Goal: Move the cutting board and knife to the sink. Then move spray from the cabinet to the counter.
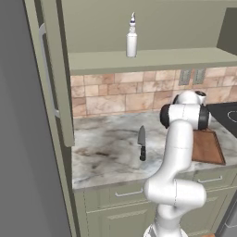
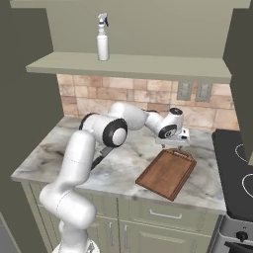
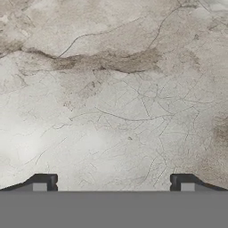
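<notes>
Cabinet (image 2: 128, 64): sage-green wall unit, doors open, shelf exposed above the tiled backsplash.
Counter (image 1: 106, 148): pale veined marble over green drawers; it carries the board and the knife.
Arm: reaches forward over the counter, wrist pointed down just behind the board's handle end.
Cutting board (image 2: 167, 173): reddish-brown, flat on the counter beside the stovetop (image 2: 237, 168), handle loop toward the wall. Not moved to the sink.
Spray (image 2: 103, 38): white bottle, upright on the cabinet shelf. Not brought down.
Knife (image 1: 142, 143): flat on the counter, blade toward the wall, well apart from the board on the fridge side. Not moved.
Gripper (image 2: 174, 145): hovers above the counter near the board's handle loop; whether it touches the loop cannot be told.
Jaws: spread fully apart; the hand view shows both tips (image 3: 44, 181) over bare marble, nothing between them, nothing held.
Progress: no step appears complete; all three items sit at their starting places. No sink is visible.
Judged step: approach to the cutting board, first grasp pending.
</notes>
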